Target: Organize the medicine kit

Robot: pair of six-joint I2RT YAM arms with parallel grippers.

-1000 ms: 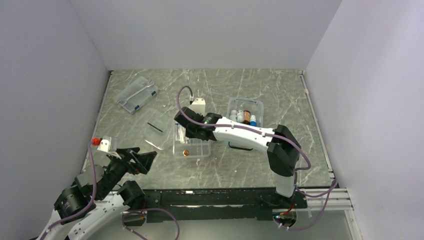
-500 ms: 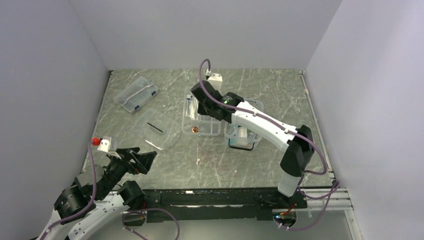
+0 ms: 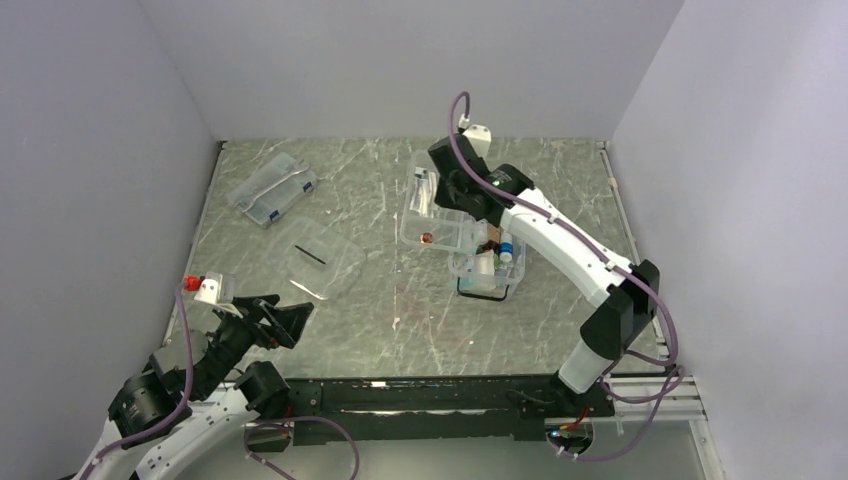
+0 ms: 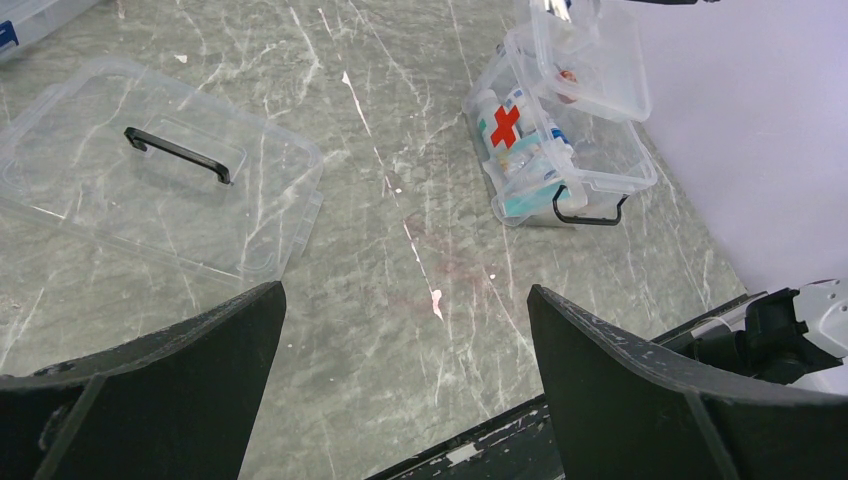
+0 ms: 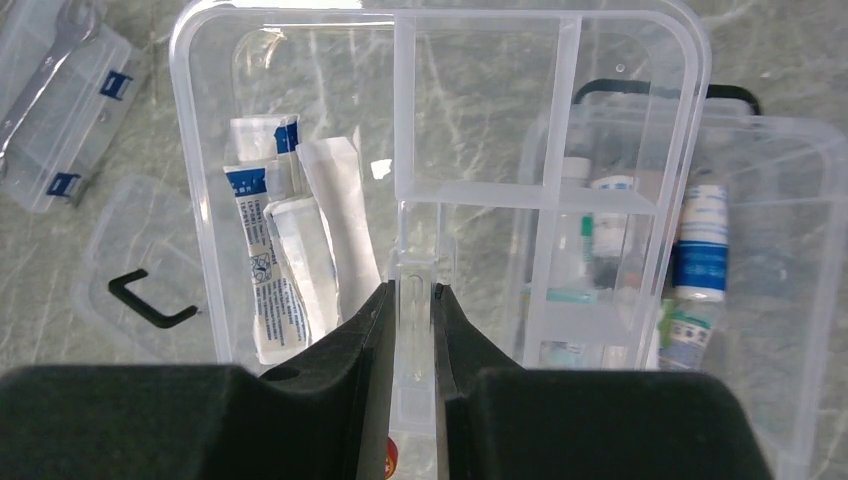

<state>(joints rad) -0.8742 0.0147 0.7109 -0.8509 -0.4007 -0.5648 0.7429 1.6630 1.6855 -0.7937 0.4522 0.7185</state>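
The medicine kit is a clear tub with a red cross, standing open at mid-right with small bottles inside. Its clear lid with a dark handle lies flat to the left. My right gripper is shut on the middle rib of a clear divided tray, which hangs tilted over the tub's back left part. The tray carries white sachets and a small red item. My left gripper stands open over bare table near the front left, nothing between its fingers.
A flatter clear case with blue labels lies at the back left. Grey walls close the table on three sides. A black rail runs along the near edge.
The right arm has carried the divided tray up and to the right, from beside the lid to over the tub. The left arm has not moved.
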